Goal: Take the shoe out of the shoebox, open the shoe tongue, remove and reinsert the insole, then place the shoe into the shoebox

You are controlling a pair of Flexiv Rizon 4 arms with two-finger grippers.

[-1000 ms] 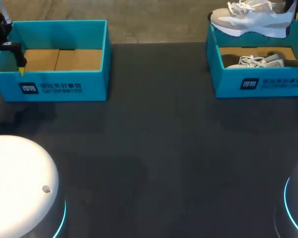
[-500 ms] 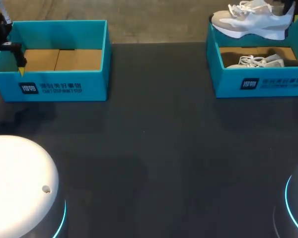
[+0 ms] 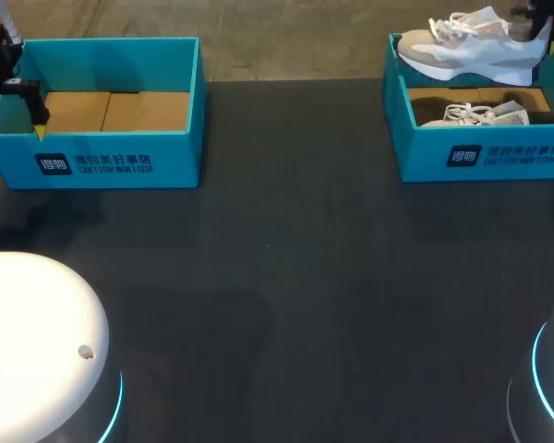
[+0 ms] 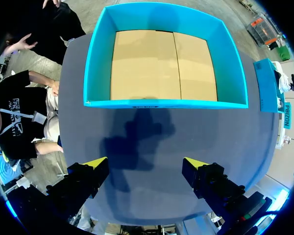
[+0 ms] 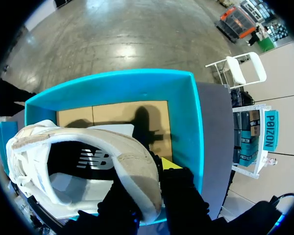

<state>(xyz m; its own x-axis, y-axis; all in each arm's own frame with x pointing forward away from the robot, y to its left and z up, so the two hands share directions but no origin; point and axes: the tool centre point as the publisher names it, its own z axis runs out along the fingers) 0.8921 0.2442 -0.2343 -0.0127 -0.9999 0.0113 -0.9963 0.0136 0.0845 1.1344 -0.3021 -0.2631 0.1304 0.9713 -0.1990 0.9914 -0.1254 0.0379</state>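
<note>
Shoe (image 3: 471,51) apparently in right jaws, above shoebox (image 3: 415,152)

Two shoeboxes stand on the desk (image 3: 286,277) along its far edge, well apart: the left shoebox (image 3: 111,164) at the far left, the right shoebox (image 3: 485,157) at the far right. A second shoe (image 3: 475,114) lies inside the right shoebox. Above that box, the shoe (image 3: 471,53) hangs level, its heel clamped between the fingers of the right end effector (image 5: 147,181). The left end effector (image 4: 144,164), fingers spread, sits over the desk with the left shoebox ahead of it.
</note>
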